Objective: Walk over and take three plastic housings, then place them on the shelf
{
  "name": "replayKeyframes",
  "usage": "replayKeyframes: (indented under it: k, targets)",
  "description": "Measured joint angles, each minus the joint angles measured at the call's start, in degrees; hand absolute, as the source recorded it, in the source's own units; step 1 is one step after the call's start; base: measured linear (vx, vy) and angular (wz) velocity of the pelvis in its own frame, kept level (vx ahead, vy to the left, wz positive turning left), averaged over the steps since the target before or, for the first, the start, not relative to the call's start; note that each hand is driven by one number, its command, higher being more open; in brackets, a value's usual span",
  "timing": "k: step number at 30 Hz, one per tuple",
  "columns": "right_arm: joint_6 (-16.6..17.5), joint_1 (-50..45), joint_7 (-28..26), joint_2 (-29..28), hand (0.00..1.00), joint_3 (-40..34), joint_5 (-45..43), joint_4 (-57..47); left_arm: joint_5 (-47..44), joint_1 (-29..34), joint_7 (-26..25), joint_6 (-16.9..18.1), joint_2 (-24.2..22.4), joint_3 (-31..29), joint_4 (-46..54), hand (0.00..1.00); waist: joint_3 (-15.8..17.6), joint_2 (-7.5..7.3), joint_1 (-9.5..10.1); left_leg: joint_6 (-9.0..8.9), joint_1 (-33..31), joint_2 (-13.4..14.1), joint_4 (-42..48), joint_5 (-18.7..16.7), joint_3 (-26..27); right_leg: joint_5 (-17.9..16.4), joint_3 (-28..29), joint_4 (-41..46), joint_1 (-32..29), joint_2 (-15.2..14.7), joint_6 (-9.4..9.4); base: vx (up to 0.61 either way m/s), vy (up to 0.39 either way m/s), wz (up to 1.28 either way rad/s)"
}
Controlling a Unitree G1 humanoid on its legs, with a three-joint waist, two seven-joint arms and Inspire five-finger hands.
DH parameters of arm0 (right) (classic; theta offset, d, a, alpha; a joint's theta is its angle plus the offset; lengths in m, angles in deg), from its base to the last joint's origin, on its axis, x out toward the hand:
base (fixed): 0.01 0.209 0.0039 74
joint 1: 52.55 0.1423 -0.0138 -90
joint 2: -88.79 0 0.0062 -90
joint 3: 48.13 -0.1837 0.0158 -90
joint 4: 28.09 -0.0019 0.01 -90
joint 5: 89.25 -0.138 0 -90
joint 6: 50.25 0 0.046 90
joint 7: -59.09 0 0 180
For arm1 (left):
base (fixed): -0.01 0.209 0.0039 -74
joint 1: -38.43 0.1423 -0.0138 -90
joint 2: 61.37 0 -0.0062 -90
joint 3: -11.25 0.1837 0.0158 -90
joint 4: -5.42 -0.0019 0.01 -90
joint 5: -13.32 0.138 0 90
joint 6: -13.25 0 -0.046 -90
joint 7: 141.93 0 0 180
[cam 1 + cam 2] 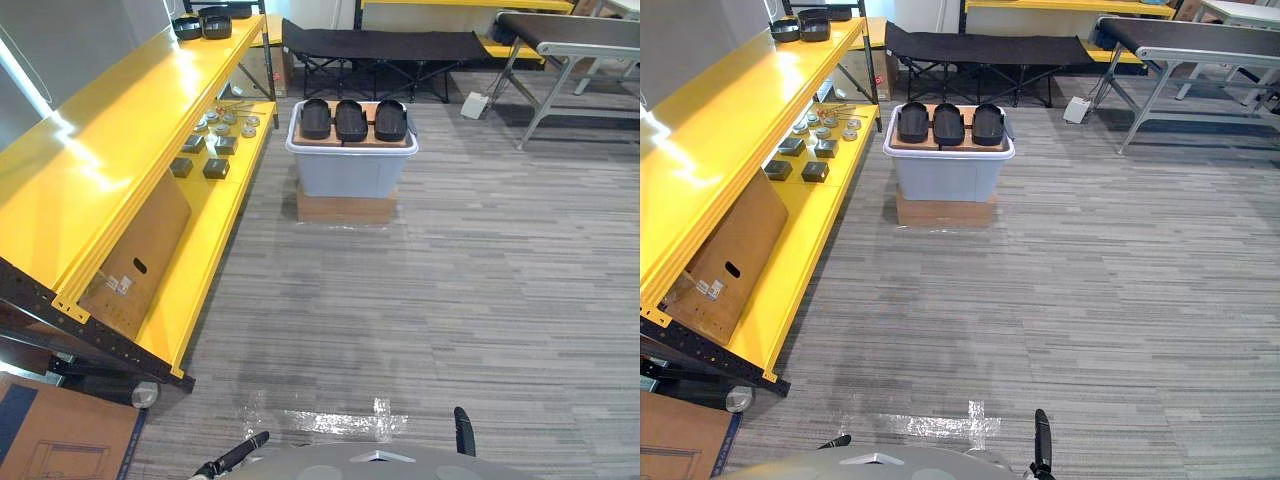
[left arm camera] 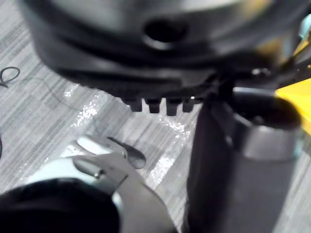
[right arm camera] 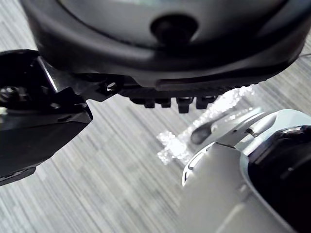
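Grey striped carpet (image 1: pixel 450 300); yellow shelf (image 1: pixel 120 130) runs from 9 to 11 o'clock. Three black plastic housings (image 1: pixel 351 120) lie side by side on a cardboard sheet (image 1: pixel 352 143) atop a pale bin (image 1: pixel 350 175) at 12 o'clock, well apart from the robot. Left hand (image 1: pixel 238 456) and right hand (image 1: pixel 463 430) hang low near 6 o'clock, fingers relaxed, nothing held. Step in hand, as judged: the walk-up. Approach straight, stop square to the bin's near rim, and keep off the shelf edge so both arms reach.
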Motion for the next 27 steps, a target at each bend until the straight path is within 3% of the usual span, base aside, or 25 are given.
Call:
replayKeyframes:
  k: [4,11,20,27]
  targets:
    - [2.2,2.6,-2.9,-1.0,1.00,1.0,0.0,-2.9,0.0,-0.8,0.0,2.0,0.1,0.1,1.4,1.00,0.5,-0.86,0.00,0.03,0.4,0.0,-1.6,0.9,0.2,0.2,0.1,-0.1,-0.4,0.1,0.24,-0.02,-0.003,-0.01]
    - [5.8,8.3,-2.7,-2.5,1.00,3.4,2.1,-8.0,-3.8,-2.5,1.8,4.5,-2.0,2.4,7.6,1.00,1.0,-1.27,0.15,0.19,0.2,-0.3,-2.1,1.5,0.1,0.5,-0.1,-0.7,-0.5,-0.1,0.78,-0.03,-0.002,0.02]
    - [5.4,7.4,-3.0,-2.9,1.00,1.7,-0.8,-6.7,-6.7,-2.5,-3.2,5.0,-2.9,2.5,7.6,1.00,1.4,-1.15,-0.03,-0.07,0.5,-0.3,-2.1,1.3,-0.1,0.5,-1.0,-1.0,0.0,-0.1,0.79,0.01,-0.004,0.01]
    - [5.5,6.4,-3.1,-3.6,1.00,0.5,-0.4,-5.2,-6.0,-2.3,-6.2,9.9,-4.6,-0.1,7.1,1.00,1.6,-1.12,0.12,-0.14,1.3,-0.3,-2.1,1.2,0.4,0.5,-0.5,-0.8,0.7,-0.2,0.78,-0.05,-0.010,-0.03]
